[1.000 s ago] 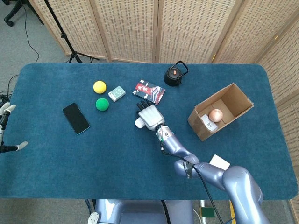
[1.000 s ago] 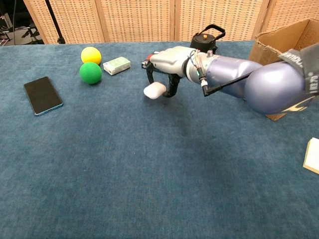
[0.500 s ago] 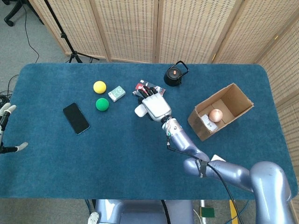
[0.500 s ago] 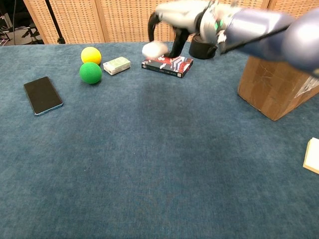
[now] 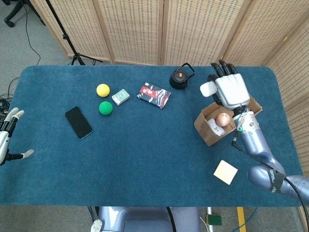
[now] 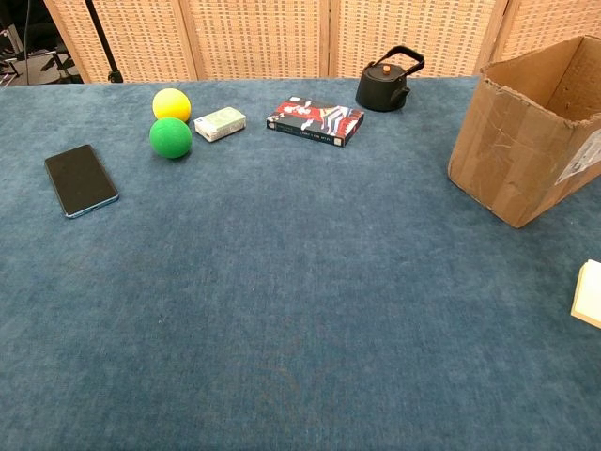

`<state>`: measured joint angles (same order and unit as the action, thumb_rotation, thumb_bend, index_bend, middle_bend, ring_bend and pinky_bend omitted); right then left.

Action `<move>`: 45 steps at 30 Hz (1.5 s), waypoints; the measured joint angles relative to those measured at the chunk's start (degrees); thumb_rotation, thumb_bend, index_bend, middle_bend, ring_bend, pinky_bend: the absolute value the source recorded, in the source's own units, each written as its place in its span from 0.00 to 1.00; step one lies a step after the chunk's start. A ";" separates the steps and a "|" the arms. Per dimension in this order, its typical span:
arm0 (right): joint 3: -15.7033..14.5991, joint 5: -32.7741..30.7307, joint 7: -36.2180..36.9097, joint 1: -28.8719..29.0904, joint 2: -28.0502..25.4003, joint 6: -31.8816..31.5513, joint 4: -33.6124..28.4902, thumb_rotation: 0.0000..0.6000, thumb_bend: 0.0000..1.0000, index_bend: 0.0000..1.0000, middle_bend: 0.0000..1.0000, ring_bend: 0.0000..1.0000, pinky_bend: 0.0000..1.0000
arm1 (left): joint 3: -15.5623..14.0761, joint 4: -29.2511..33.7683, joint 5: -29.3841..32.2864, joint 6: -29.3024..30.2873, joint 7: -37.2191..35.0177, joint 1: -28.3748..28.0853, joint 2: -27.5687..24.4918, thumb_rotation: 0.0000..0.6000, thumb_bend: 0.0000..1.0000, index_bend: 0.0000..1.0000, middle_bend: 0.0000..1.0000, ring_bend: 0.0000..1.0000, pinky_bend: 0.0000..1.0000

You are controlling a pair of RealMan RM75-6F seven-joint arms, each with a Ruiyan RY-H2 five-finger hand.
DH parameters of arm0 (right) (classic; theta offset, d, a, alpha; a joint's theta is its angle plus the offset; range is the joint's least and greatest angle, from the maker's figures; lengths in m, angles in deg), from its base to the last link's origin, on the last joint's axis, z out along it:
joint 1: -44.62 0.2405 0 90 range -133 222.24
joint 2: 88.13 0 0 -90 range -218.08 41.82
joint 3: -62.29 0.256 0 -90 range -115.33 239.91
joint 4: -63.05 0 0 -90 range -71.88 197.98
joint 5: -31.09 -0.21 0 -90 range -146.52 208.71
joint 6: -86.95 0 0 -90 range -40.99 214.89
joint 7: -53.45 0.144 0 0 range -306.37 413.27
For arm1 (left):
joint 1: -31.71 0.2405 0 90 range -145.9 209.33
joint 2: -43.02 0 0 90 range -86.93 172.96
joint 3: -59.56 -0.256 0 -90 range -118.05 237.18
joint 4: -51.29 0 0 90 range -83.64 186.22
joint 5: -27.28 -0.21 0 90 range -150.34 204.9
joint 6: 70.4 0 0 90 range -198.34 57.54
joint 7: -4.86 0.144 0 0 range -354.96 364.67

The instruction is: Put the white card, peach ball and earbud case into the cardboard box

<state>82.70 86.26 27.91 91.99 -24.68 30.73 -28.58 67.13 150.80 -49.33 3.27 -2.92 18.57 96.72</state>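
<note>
A: Where does the right hand [image 5: 231, 90] stand against the cardboard box [image 5: 244, 103]?

B: In the head view it hangs above the box's far half, back of the hand toward the camera, with the dark fingers [image 5: 221, 67] pointing away from the robot. It grasps the white earbud case [image 5: 208, 89], which sticks out at the hand's side toward the black kettle [image 5: 180, 78], over the box's rim. The chest view does not show this hand.

A: And inside the box?

B: The peach ball [image 5: 223, 119] lies on the box floor, just beside a pale thing at the near wall that I cannot make out. The box itself stands upright with its opening upward, on the blue tabletop [image 5: 145, 159].

A: The white card [image 5: 226, 172]?

B: Outside the box, flat on the tabletop, nearer the robot than the box and apart from it. The chest view catches only its edge at the frame's right side.

A: The left hand [image 5: 7, 139]?

B: Well away from the box, past the tabletop's opposite end, fingers apart and grasping nothing.

A: What else is out there?

B: On the side of the kettle away from the box: a red-and-black booklet [image 6: 315, 122], a small pale green packet [image 6: 220, 123], a yellow ball [image 6: 171, 103], a green ball [image 6: 170, 137] and a black phone [image 6: 81, 178].
</note>
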 measured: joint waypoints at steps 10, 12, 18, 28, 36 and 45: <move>-5.21 4.23 5.25 -3.65 1.37 0.43 5.78 1.00 0.44 0.53 0.13 0.00 0.12 | -0.21 0.68 -0.40 0.32 0.77 -0.13 0.00 1.00 0.00 0.00 0.00 0.00 0.00; -5.71 4.10 5.47 -3.67 2.38 1.04 7.43 1.00 0.44 0.53 0.13 0.00 0.12 | -0.25 0.68 -0.35 0.37 0.64 -0.06 -0.07 1.00 0.00 0.00 0.00 0.00 0.00; -7.22 3.11 5.23 -3.27 6.05 3.26 12.43 1.00 0.44 0.53 0.13 0.00 0.12 | -0.28 0.59 -0.15 0.59 -0.10 0.21 -0.42 1.00 0.00 0.00 0.00 0.00 0.00; -7.73 0.31 4.26 -2.86 7.67 5.19 15.21 1.00 0.33 0.26 0.06 0.00 0.12 | -0.40 0.42 -0.08 0.59 -0.92 0.42 -0.74 1.00 0.00 0.00 0.00 0.00 0.00; -7.83 -1.20 2.92 -3.20 6.15 5.04 13.83 1.00 0.18 0.05 0.00 0.00 0.12 | -0.54 0.58 -0.44 0.59 -1.07 0.43 -0.85 1.00 0.00 0.00 0.00 0.00 0.00; -7.21 -0.10 3.12 -4.68 2.45 1.44 9.12 1.00 0.16 0.05 0.00 0.00 0.12 | -0.74 0.99 -1.14 1.34 -1.18 0.75 -1.05 1.00 0.00 0.00 0.00 0.00 0.00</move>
<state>75.49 86.16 31.03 87.31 -22.23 32.17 -19.46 66.40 151.79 -50.48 4.61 -4.10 19.32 95.68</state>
